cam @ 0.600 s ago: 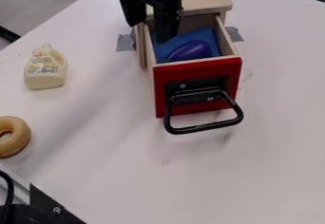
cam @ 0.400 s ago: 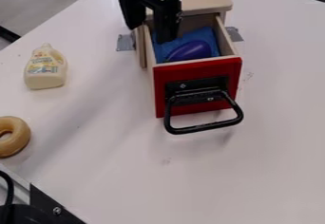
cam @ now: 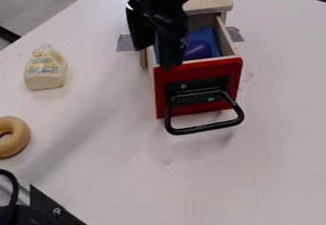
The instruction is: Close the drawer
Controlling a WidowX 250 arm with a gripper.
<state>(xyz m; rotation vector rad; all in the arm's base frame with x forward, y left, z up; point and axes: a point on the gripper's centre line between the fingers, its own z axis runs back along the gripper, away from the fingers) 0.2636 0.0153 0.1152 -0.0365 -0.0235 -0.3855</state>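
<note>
Over the open, red-fronted wooden drawer (cam: 198,70), the black two-finger hand (cam: 155,57) has advanced forward, fingers apart. Pushing position appears near; closure remains pending.

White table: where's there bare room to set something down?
Bare table lies right of the drawer, below its black handle, and between drawer and bottle. Crowded: the drawer itself, with blue cloth and a purple object inside and the gripper over its left side.

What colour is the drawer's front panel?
The front panel is red, seen best in the current camera view.
</note>
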